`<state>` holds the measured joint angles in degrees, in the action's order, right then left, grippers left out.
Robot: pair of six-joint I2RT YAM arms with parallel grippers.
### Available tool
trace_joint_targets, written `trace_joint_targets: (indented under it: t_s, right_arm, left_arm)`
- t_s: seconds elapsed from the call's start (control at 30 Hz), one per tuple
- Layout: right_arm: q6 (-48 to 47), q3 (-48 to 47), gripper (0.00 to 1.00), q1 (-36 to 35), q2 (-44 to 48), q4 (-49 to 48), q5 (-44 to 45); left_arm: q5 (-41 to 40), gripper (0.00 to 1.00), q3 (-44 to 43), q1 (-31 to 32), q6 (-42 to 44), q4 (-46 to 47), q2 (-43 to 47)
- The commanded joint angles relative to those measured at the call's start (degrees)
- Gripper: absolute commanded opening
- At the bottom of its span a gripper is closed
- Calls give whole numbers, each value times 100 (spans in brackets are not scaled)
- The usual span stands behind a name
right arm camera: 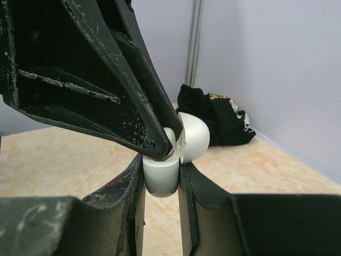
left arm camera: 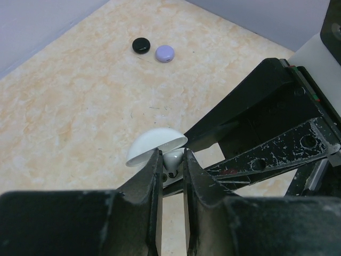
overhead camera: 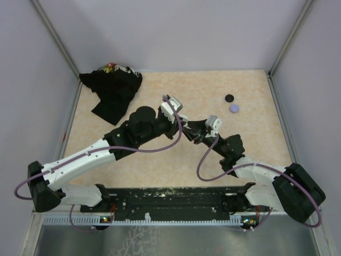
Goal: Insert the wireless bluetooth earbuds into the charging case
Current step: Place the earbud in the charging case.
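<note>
so the right tool [right arm camera: 161, 163] is clamped on the base of the white charging case [right arm camera: 160, 180], lid flipped open, up over the middle of the surface [overhead camera: 256, 138], while the left tool [left arm camera: 172, 156] is pinched almost closed on a white earbud [left arm camera: 174, 160] right at the case's mouth

Soft, even light is filling all three views.
Faint shadows are falling on the table [overhead camera: 160, 165]; the white charging case [right arm camera: 160, 178] is showing brightest, and the left gripper's fingers [left arm camera: 146, 213] are blurring close to the lens.
</note>
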<state>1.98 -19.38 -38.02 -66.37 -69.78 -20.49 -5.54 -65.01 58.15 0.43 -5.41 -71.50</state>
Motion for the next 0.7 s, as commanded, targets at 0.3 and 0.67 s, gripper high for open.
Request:
trace_joint_targets:
  t_s: [0.3,0.67]
  right_arm:
    - [80,161,0,-21,34,-888,228]
    - [-42,479,0,-21,31,-976,492]
  left_arm:
    - [-148,61,-327,40,-654,-326,2]
    - [-1093,78,-400,1,-1717,-1605,552]
